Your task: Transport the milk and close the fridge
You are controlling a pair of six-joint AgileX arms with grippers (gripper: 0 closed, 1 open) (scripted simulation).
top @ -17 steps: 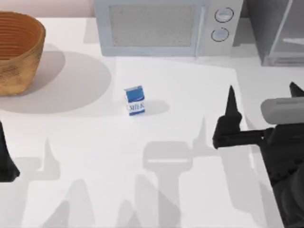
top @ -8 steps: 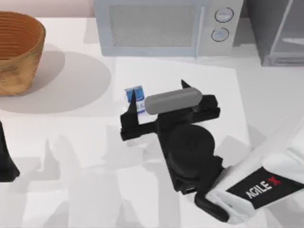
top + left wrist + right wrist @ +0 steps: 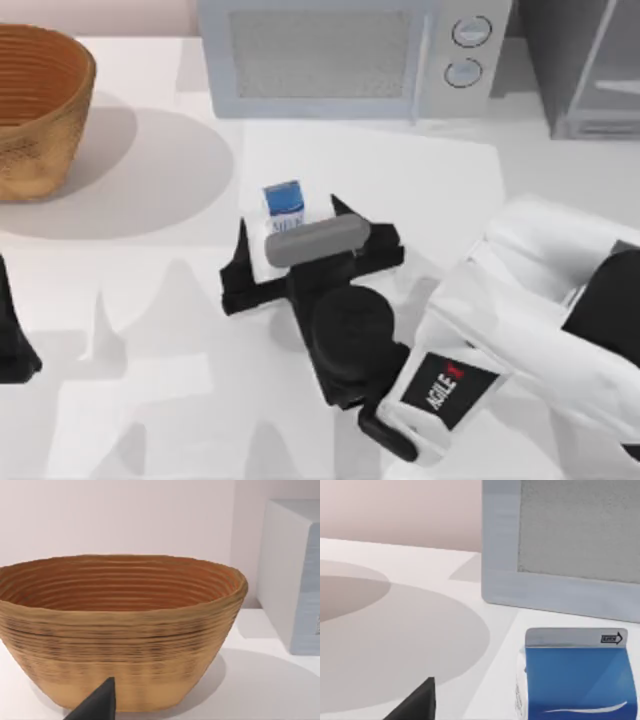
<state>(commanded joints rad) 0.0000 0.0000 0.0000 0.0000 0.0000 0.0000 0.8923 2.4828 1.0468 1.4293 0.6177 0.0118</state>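
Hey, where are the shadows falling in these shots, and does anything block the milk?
Top view: the basket casts a round shadow rightward; the right gripper partly covers the milk. Right wrist view: the milk is cut off at the frame edge, with a soft round shadow beside it.

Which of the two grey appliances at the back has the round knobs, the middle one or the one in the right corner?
The middle one: the microwave, light grey with two knobs. The fridge is darker, glass-doored, knobless.

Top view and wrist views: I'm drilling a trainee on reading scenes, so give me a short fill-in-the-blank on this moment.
1. The milk stands on the table in front of the ____.
2. The right gripper, fingers open, is at the ____.
3. The basket sits at the table's far ____ corner.
4. The fridge stands to the ____ of the microwave.

Missing words: microwave; milk; left; right
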